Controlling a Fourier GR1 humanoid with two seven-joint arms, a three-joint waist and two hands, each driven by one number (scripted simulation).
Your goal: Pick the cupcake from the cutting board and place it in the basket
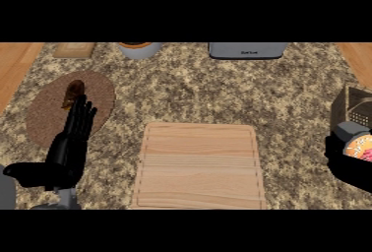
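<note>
the right hand [347, 165] curls around the cupcake [361, 147] at the far right edge, carrying it off the cutting board [198, 167]. the basket [355, 109] waits just beyond that hand. the left hand [73, 142] rests open, fingers straight, out of the way.

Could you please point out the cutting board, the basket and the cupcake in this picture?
cutting board [198, 167]: head view, bare middle of its top.
basket [355, 101]: head view, its wall at the right edge.
cupcake [361, 146]: head view, frosted top.

right hand [347, 165] curled around cupcake [361, 147]; cutting board [198, 167] bare; left hand [73, 135] open
</note>
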